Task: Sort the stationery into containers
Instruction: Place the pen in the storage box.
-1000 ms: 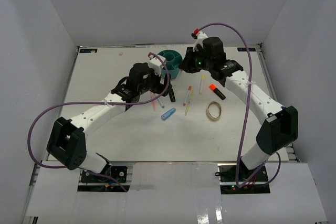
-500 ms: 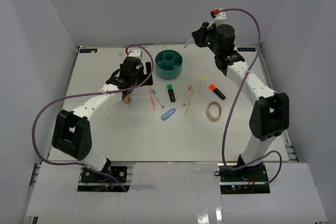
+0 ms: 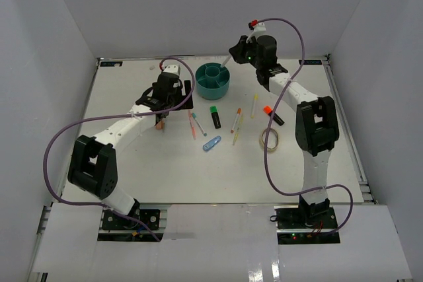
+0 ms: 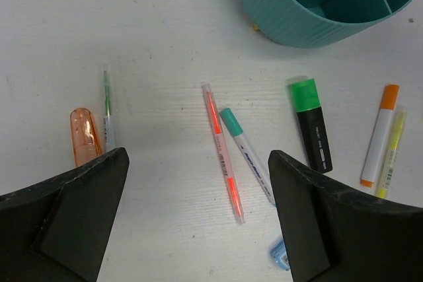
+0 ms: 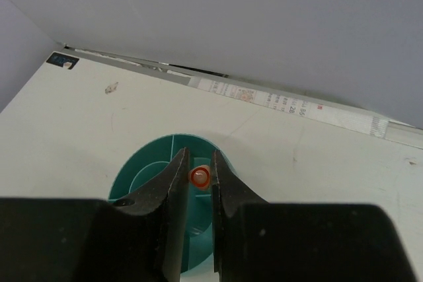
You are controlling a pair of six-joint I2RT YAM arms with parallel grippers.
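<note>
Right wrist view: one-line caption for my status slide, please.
Right gripper shut on an orange-ended pen, seen end-on, held over the teal organizer.

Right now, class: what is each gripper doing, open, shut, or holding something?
Left gripper: open, empty.
Right gripper: shut on an orange-tipped pen.

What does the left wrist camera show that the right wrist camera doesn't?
Only the left wrist: items lying loose on the table, such as a green-capped highlighter, a red pen and a teal-capped pen. Only the right wrist: the right tool shut on an orange-tipped pen, and the back wall. Both: the teal organizer.
</note>
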